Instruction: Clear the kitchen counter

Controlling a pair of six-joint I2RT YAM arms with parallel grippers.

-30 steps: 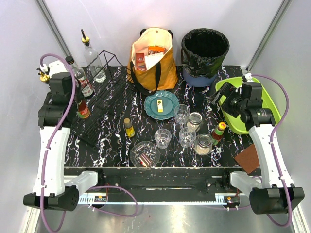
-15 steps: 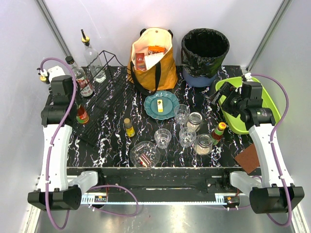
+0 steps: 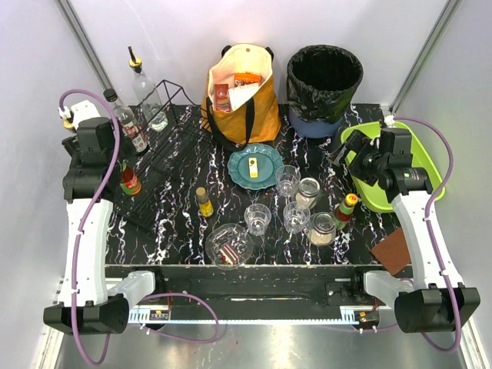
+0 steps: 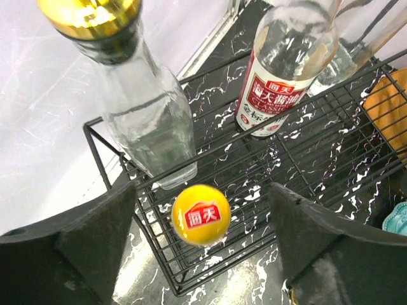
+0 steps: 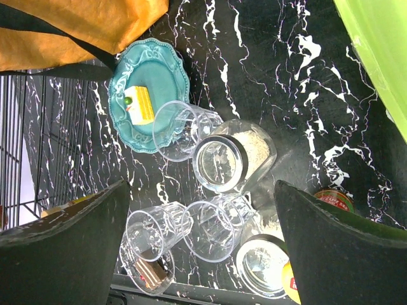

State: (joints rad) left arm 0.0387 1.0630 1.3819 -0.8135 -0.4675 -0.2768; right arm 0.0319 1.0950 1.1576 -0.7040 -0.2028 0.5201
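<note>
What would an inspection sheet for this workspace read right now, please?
Surface: kitchen counter, black marble, crowded.
Job's things: teal plate, three glasses, two jars, glass bowl and small sauce bottles standing on the counter.
Clutter: wire rack holding tall bottles; orange bag, bin, green tray.
Grippers: left gripper open, straddling the yellow-capped bottle without touching it; right gripper open to the right of the glasses, empty.
Cables: purple cables loop beside each arm, none across the items.
Surroundings: white walls, nothing seen.
</note>
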